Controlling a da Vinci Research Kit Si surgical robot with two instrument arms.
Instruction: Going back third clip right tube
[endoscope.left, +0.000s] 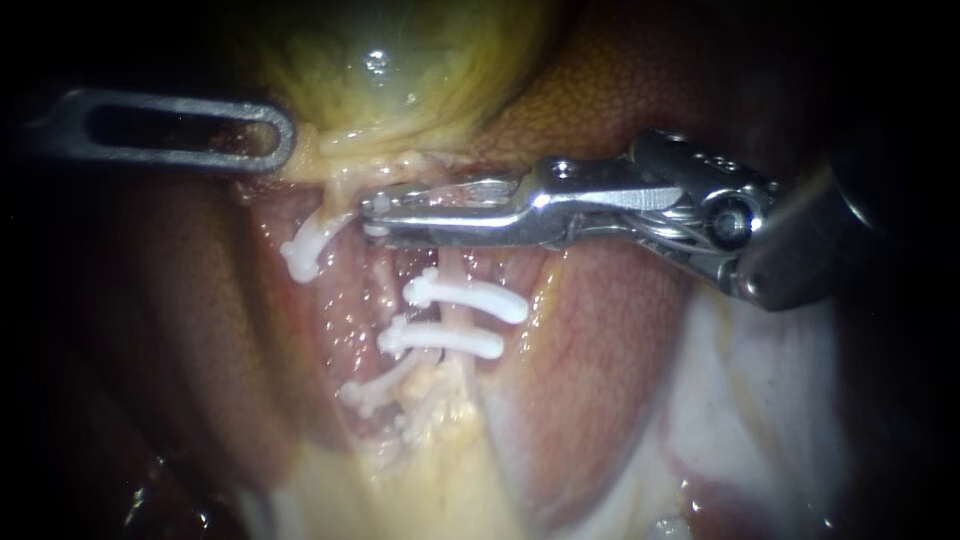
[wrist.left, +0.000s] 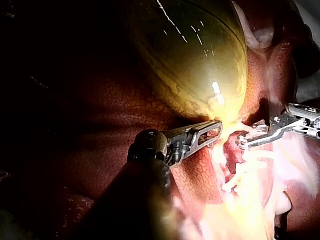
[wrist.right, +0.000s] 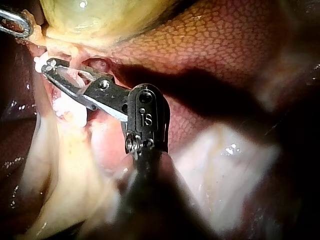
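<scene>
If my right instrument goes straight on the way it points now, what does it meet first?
Most likely the curved white clip, just ahead of the right instrument and below the gallbladder. Depth is unclear, so it may pass over it.

No label, brand, number or sign was legible anywhere in the field. One small stamped mark was noted on the right instrument's (wrist.right: 54, 69) wrist housing (wrist.right: 146, 117), behind the jaws. In the endoscope view the housing lies at 3 o'clock of centre. The mark was not transcribed.

endoscope: close, head-on | wrist cams: oblique, perhaps farther back | shared: gallbladder (endoscope.left: 390, 70), clips (endoscope.left: 465, 297)
</scene>
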